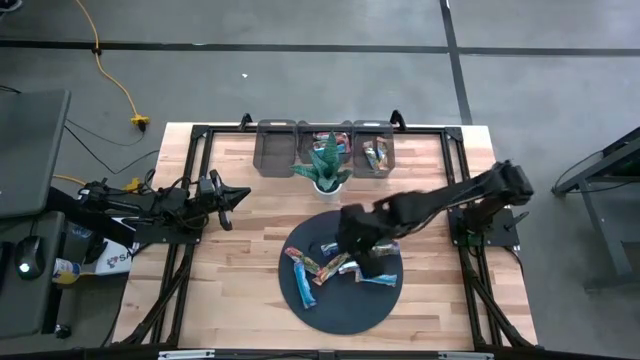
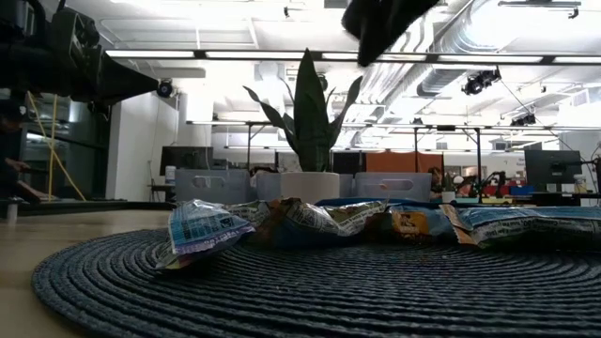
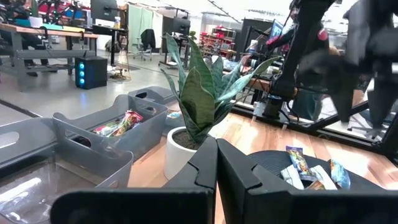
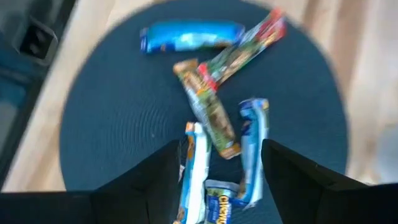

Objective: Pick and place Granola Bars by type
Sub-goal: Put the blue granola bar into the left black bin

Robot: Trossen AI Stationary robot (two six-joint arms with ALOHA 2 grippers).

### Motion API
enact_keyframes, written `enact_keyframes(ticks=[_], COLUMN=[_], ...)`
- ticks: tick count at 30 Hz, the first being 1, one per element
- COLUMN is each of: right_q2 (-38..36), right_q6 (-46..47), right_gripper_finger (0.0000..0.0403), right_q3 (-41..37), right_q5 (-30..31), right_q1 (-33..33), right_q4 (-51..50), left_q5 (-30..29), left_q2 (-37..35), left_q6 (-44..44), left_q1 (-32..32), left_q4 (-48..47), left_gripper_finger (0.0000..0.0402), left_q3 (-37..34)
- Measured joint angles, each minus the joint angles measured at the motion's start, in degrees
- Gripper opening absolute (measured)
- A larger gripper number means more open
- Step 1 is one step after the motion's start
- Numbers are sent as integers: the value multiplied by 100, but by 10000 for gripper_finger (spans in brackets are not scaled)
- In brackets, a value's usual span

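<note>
Here the right gripper (image 4: 221, 171) is seen with fingers spread wide and nothing held, hung above the granola bars (image 1: 335, 268) heaped on the round dark mat (image 1: 340, 310). The left gripper (image 3: 216, 163), fingers pressed together, is parked at the table's left, facing the potted plant (image 1: 325, 165).

mat (image 1: 350, 310): dark blue, ribbed weave | bars (image 4: 214, 118): blue, brown, green-red, white-blue | table (image 1: 230, 270): pale wood | bins (image 1: 277, 150): grey | plant (image 1: 325, 160): green, white pot
</note>
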Motion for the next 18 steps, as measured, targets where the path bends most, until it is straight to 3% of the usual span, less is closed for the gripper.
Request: enact_keyframes(ticks=[8, 18], right_q2=[898, 1014], right_q6=[-441, -189], right_gripper_finger=[209, 209], right_q3=[0, -2], right_q5=[173, 590], right_q1=[151, -203], right_q4=[-109, -414], left_q5=[4, 9], left_q2=[0, 0], left_q6=[1, 1], left_q1=[0, 0], left_q4=[0, -2], left_gripper_finger=[1, 1], left_q3=[-2, 0])
